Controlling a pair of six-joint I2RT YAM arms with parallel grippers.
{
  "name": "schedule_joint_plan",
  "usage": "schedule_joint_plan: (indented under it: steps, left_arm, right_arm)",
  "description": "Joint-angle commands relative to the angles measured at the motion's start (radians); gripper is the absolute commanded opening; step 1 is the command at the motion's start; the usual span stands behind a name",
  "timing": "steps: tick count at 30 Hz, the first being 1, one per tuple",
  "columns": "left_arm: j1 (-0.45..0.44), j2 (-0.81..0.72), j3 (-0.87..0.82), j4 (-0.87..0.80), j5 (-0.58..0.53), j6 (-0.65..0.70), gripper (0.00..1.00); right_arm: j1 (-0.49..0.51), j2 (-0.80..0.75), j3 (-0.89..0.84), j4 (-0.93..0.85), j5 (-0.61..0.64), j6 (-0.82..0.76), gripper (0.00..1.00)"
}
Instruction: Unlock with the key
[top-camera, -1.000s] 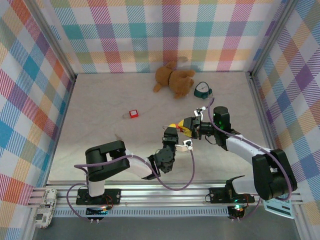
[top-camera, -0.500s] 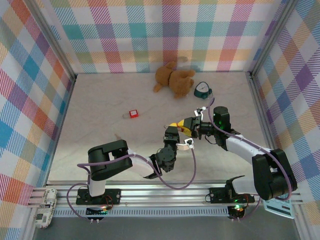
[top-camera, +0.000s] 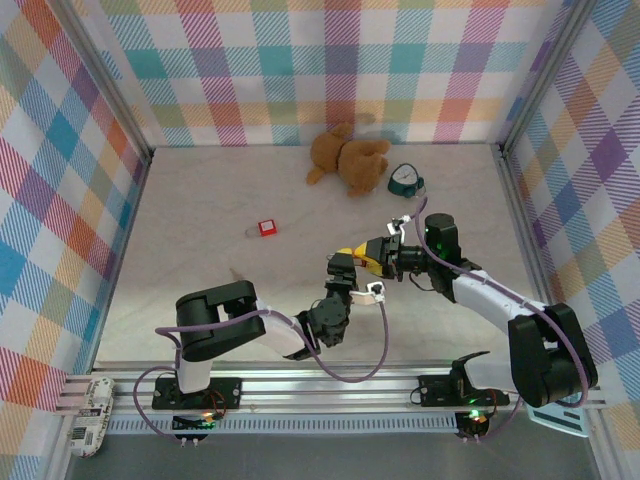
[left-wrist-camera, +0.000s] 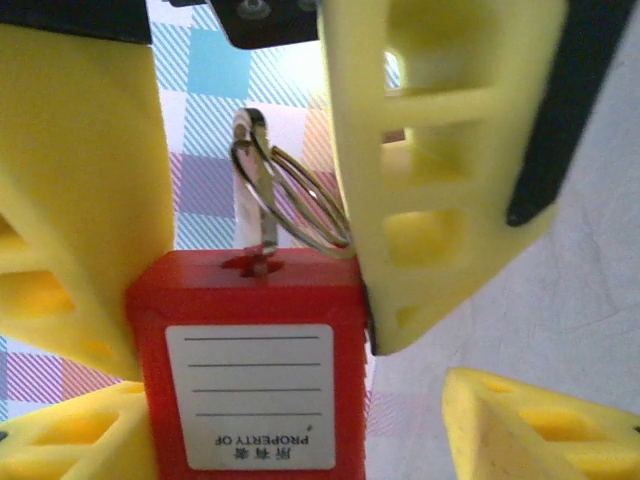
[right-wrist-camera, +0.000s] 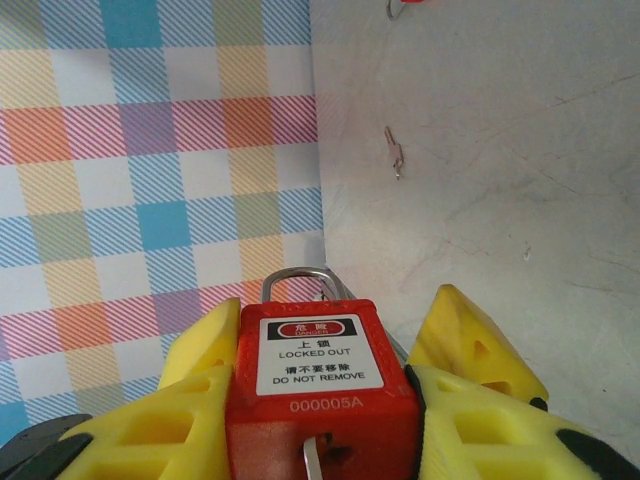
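Clamping the keyed end of a red padlock (right-wrist-camera: 320, 375), the right tool (right-wrist-camera: 322, 425) holds it mid-air.
Left tool (left-wrist-camera: 290, 400) sits spread around it; a clumsy regrasp could dislodge the key (left-wrist-camera: 255, 190).

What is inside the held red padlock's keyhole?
The silvery key, with a wire ring on its head, stands in the red padlock. Its blade is hidden inside the body.

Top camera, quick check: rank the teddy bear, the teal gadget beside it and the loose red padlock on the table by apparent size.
1. teddy bear, clearly the largest
2. teal gadget
3. loose red padlock, the smallest

All three lie on the table, so nearness to the camera hardly skews the order.
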Motion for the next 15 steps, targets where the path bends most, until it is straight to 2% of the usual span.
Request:
schedule_joint_plan:
  steps: [1, 9, 15]
  left_arm:
    - [-0.013, -0.015, -0.029, 0.028, 0.005, -0.042, 0.7]
    - [-0.018, -0.039, -0.055, 0.028, -0.005, -0.075, 0.83]
    - [-0.026, -0.096, -0.079, 0.023, -0.005, -0.081, 0.86]
  right_arm:
    - [0.005, -0.027, 0.053, -0.009, 0.003, -0.051, 0.32]
    - [0.003, -0.019, 0.064, -0.037, 0.019, -0.081, 0.32]
    - [0.0, -0.018, 0.064, -0.061, 0.031, -0.111, 0.31]
